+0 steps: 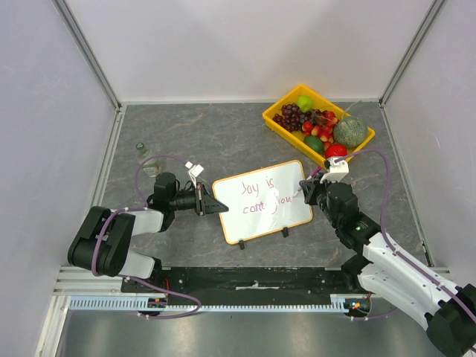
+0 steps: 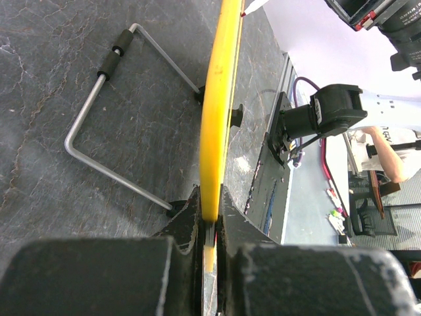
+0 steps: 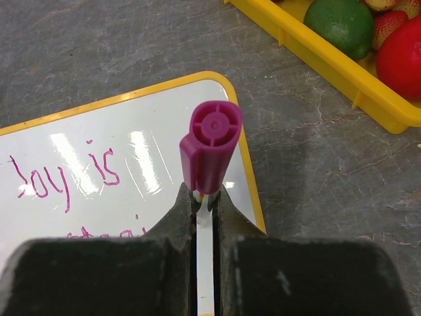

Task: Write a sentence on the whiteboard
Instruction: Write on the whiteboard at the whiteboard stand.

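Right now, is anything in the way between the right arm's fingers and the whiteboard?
Nothing visible does. The right fingers grip a marker at the whiteboard's right edge; the fruit tray sits off to the side, apart from it.

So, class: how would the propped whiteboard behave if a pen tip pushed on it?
The whiteboard is probably stiff: its thin edge looks straight in the left wrist view. It likely tips or slides easily, propped on a thin wire stand, which may be why the left gripper clamps its edge.
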You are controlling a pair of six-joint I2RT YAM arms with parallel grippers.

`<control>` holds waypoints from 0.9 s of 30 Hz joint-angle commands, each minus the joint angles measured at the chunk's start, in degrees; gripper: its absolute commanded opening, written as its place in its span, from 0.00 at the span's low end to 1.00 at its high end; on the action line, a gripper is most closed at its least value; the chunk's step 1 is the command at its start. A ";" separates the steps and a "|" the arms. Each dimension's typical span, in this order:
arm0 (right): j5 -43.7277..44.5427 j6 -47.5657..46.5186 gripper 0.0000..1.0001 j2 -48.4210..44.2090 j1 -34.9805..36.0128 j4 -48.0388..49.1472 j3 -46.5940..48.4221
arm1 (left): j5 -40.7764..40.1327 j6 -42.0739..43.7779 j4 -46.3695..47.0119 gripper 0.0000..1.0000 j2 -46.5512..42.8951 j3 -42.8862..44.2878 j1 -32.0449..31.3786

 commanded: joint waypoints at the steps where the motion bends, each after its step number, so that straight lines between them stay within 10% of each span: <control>1: 0.69 -0.41 0.00 0.44 -0.30 3.34 2.73 | -2.31 0.91 -1.10 0.02 0.93 0.46 -0.05; 27: -0.71 -0.41 0.00 2.73 -0.83 5.19 2.03 | -2.31 0.91 -1.19 0.02 0.84 0.46 -0.13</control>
